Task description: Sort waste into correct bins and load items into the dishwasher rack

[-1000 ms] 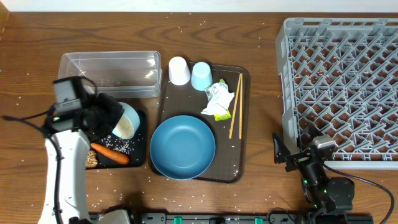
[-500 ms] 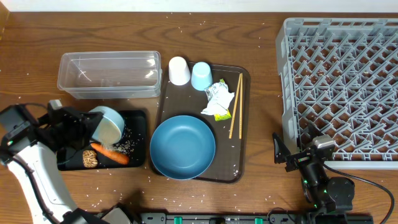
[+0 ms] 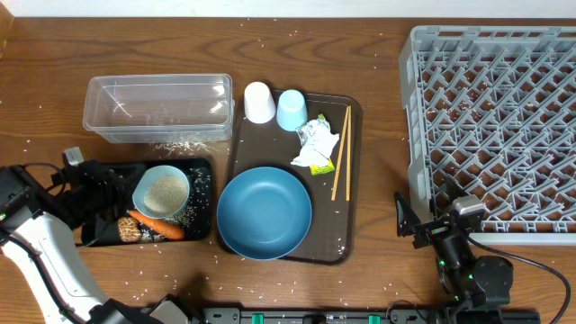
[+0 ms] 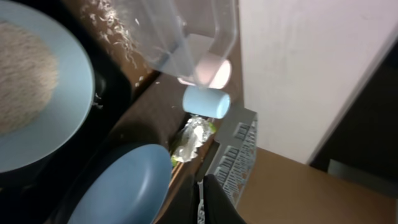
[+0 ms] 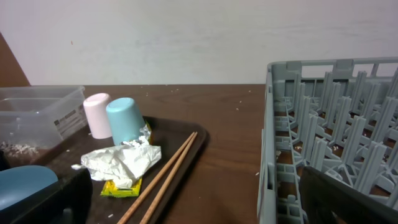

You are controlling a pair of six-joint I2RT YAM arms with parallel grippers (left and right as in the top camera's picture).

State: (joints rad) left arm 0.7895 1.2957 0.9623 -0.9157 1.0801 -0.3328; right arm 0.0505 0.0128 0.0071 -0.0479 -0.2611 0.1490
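White rice (image 3: 165, 192) fills the bowl (image 3: 138, 184) over the black tray (image 3: 200, 225), its rim clear of the shut, empty left gripper (image 3: 126, 196); a careless tip could scatter grains past the tray's edge. The right gripper (image 3: 416, 225) rests spread and empty beside the rack (image 3: 490, 117)

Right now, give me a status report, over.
Left pincer shut and empty near bowl, rice inside, at black tray. Right pincer open beside rack. Carrot beside bowl in tray.
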